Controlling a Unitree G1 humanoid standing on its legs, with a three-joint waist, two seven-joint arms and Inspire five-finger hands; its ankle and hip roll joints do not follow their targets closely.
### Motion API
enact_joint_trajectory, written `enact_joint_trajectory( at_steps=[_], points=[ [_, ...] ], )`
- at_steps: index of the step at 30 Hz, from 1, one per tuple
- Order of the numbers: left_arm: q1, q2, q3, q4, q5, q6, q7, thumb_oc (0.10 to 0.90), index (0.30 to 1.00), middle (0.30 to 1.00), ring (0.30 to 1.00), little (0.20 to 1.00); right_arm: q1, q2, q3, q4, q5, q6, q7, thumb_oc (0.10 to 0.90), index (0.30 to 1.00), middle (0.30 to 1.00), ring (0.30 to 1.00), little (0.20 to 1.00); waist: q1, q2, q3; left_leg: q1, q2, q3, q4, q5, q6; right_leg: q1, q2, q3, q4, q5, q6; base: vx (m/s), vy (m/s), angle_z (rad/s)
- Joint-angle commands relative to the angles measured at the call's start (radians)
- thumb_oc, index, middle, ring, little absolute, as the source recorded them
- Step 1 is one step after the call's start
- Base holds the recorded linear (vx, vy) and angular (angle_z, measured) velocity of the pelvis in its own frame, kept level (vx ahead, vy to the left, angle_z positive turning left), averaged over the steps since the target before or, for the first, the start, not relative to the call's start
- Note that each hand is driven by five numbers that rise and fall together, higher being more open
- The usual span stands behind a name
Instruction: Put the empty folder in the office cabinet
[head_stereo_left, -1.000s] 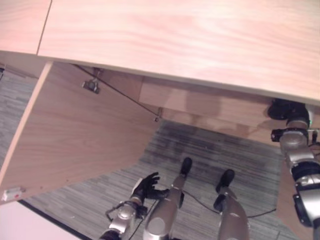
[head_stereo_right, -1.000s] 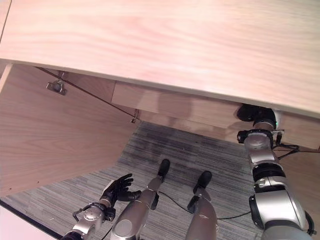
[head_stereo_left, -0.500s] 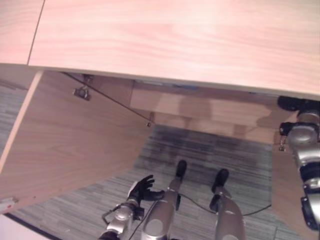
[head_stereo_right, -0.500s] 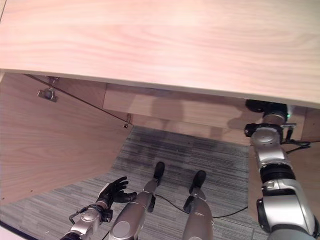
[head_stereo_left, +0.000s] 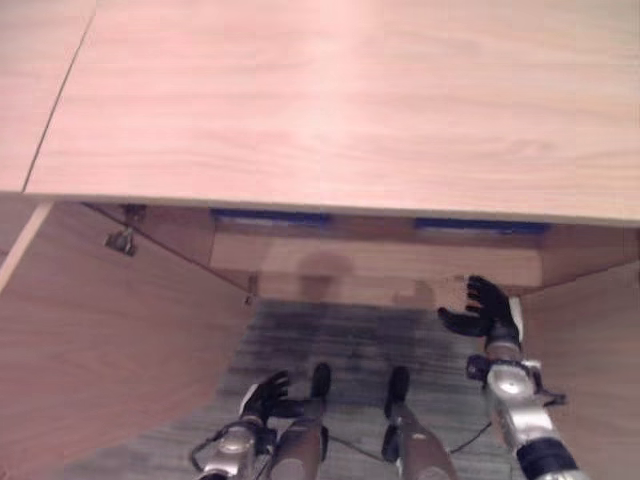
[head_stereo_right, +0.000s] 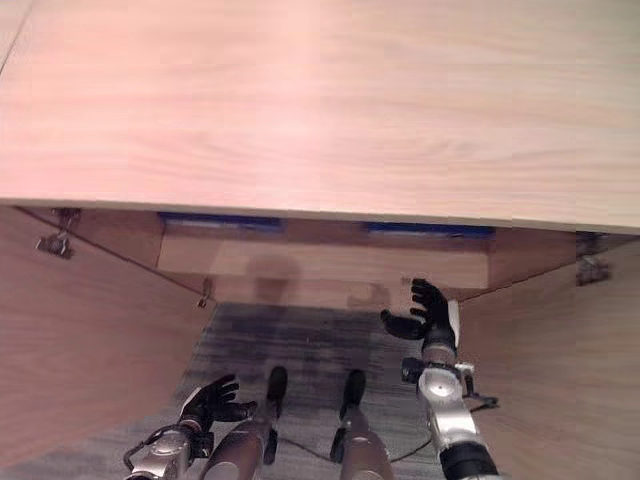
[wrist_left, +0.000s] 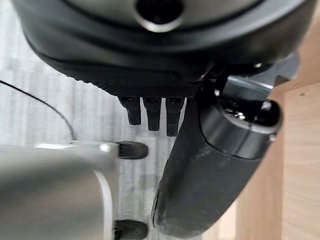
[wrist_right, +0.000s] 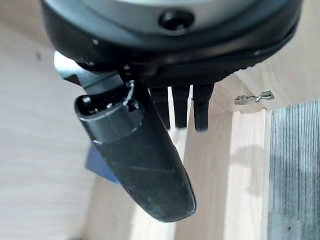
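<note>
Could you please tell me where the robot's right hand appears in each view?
Left eye view: right hand lower right, open, raised before the open cabinet.
Right eye view: the hand right of centre.
Right wrist view: the hand from very close, facing the cabinet's wood.
Shared landmark: blue strip just above the hand in both eye views.

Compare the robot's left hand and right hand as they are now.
The right hand is raised in front of the cabinet's open front, while the left hand hangs low over the carpet. The right hand sits nearer to the camera than the left. Both are open and hold nothing.
</note>
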Motion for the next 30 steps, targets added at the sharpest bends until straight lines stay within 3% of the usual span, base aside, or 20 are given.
enact_joint_trajectory(
  at_steps=[1,7,11,12,13,16,18,20,21,23,24,26,28,29,30],
  points=[
    [-0.002,-0.036,-0.017,0.067,0.021,-0.015,0.016,0.8,0.9,0.9,0.9,0.9,0.04,-0.04,0.013,-0.083,0.074,-0.082,0.061,0.8,0.9,0.9,0.9,0.9,-0.006,0.022,-0.111,0.034,0.023,-0.026,-0.008,-0.069,-0.021,0.033,-0.052,0.013,0.146,-0.149,0.09,0.09,0.079,-0.38],
    [0.005,-0.027,0.012,0.038,0.0,-0.018,0.026,0.8,0.9,0.9,0.9,0.9,0.105,-0.02,0.099,-0.076,0.026,-0.031,0.153,0.8,0.9,0.9,0.9,0.9,-0.033,0.015,-0.167,0.145,0.027,0.008,-0.008,-0.114,0.002,0.075,-0.055,0.04,0.221,-0.173,0.108,0.1,0.072,-0.21],
    [0.007,-0.013,0.017,0.005,-0.02,-0.021,0.033,0.8,0.9,0.9,0.9,0.9,0.09,-0.012,0.126,-0.05,0.012,-0.02,0.166,0.8,0.9,0.9,0.9,0.9,-0.022,0.016,-0.164,0.176,0.035,0.018,-0.006,-0.114,0.01,0.077,-0.048,0.054,0.301,-0.183,0.126,-0.04,0.001,-0.21],
    [0.004,-0.006,0.008,-0.016,-0.032,-0.024,0.032,0.8,0.9,0.9,0.9,0.9,0.093,-0.009,0.124,-0.047,0.013,-0.014,0.166,0.8,0.9,0.9,0.9,0.9,-0.026,0.017,-0.159,0.167,0.031,-0.006,0.01,-0.099,0.017,0.089,-0.007,0.128,0.355,-0.202,0.14,-0.11,-0.019,-0.08],
    [0.004,-0.005,0.007,-0.016,-0.032,-0.024,0.032,0.8,0.9,0.9,0.9,0.9,0.093,-0.009,0.124,-0.047,0.013,-0.014,0.166,0.8,0.9,0.9,0.9,0.9,-0.025,0.016,-0.157,0.17,0.03,-0.006,0.011,-0.101,0.017,0.09,-0.008,0.129,0.359,-0.206,0.14,-0.19,-0.042,0.06],
    [0.025,0.0,0.003,-0.04,-0.027,-0.03,0.038,0.8,0.9,0.9,0.9,0.9,0.112,-0.004,0.111,-0.044,0.026,-0.023,0.158,0.8,0.9,0.9,0.9,0.9,0.001,0.009,-0.176,0.122,0.011,-0.05,0.055,-0.085,0.021,0.171,0.054,0.222,0.351,-0.275,0.113,-0.18,-0.099,0.62],
    [0.032,0.002,0.01,-0.045,-0.03,-0.032,0.045,0.8,0.9,0.9,0.9,0.9,0.115,-0.007,0.117,-0.048,0.016,-0.021,0.162,0.8,0.9,0.9,0.9,0.9,0.02,-0.003,-0.18,0.097,-0.003,-0.081,0.063,-0.067,0.005,0.212,0.057,0.223,0.303,-0.328,0.077,-0.17,-0.148,0.65],
    [0.032,0.004,0.011,-0.055,-0.044,-0.036,0.059,0.8,0.9,0.9,0.9,0.9,0.105,-0.021,0.116,-0.05,0.016,-0.023,0.156,0.8,0.9,0.9,0.9,0.9,0.036,0.008,-0.18,0.038,0.006,-0.102,0.054,-0.005,-0.039,0.214,0.068,0.195,0.254,-0.347,0.055,-0.24,-0.131,0.81],
    [0.028,0.006,0.005,-0.064,-0.052,-0.04,0.064,0.8,0.9,0.9,0.9,0.9,0.101,-0.038,0.106,-0.058,0.021,-0.026,0.145,0.8,0.9,0.9,0.9,0.9,0.049,0.018,-0.162,-0.015,0.012,-0.097,0.051,0.058,-0.074,0.22,0.07,0.173,0.227,-0.349,0.049,-0.34,-0.07,0.99],
    [0.022,-0.004,0.008,-0.079,-0.072,-0.049,0.068,0.8,0.9,0.9,0.9,0.9,0.079,-0.064,0.097,-0.063,0.018,-0.028,0.139,0.8,0.9,0.9,0.9,0.9,0.051,0.034,-0.143,-0.068,0.013,-0.093,0.027,0.092,-0.105,0.198,0.06,0.136,0.191,-0.331,0.041,-0.44,-0.01,0.85],
    [0.086,0.05,0.032,-0.049,-0.029,-0.039,-0.001,0.8,0.9,0.9,0.9,0.9,0.057,-0.097,0.065,-0.061,0.015,-0.034,0.136,0.8,0.9,0.9,0.9,0.9,0.067,0.046,-0.136,-0.09,0.014,-0.089,0.027,0.089,-0.107,0.177,0.048,0.121,0.183,-0.316,0.042,-0.49,0.072,0.86],
    [0.146,0.095,0.059,-0.05,-0.01,-0.054,-0.042,0.8,0.9,0.9,0.9,0.9,0.049,-0.129,0.026,-0.07,0.007,-0.036,0.143,0.8,0.9,0.9,0.9,0.9,0.059,0.052,-0.144,-0.075,0.047,-0.033,0.043,0.04,-0.088,0.106,0.007,0.067,0.169,-0.267,0.059,-0.5,0.095,0.48],
    [0.151,0.11,0.08,-0.138,-0.061,-0.034,-0.05,0.8,0.9,0.9,0.9,0.9,0.083,-0.132,-0.004,-0.084,0.004,-0.031,0.156,0.8,0.9,0.9,0.9,0.9,0.01,0.058,-0.174,0.017,0.125,0.042,0.089,-0.04,-0.074,0.056,-0.033,0.022,0.166,-0.238,0.062,-0.36,0.104,0.69],
    [0.159,0.115,0.087,-0.134,-0.055,-0.036,-0.049,0.8,0.9,0.9,0.9,0.9,0.091,-0.123,-0.009,-0.068,0.01,-0.037,0.156,0.8,0.9,0.9,0.9,0.9,-0.009,0.065,-0.176,0.076,0.153,0.046,0.102,-0.055,-0.08,0.062,-0.034,0.015,0.173,-0.239,0.06,-0.19,0.079,1.1],
    [0.158,0.115,0.088,-0.134,-0.055,-0.036,-0.049,0.8,0.9,0.9,0.9,0.9,0.09,-0.123,-0.009,-0.067,0.01,-0.037,0.156,0.8,0.9,0.9,0.9,0.9,-0.01,0.066,-0.175,0.075,0.153,0.045,0.1,-0.052,-0.08,0.063,-0.034,0.013,0.17,-0.235,0.059,-0.19,0.136,0.88]
  ],
)
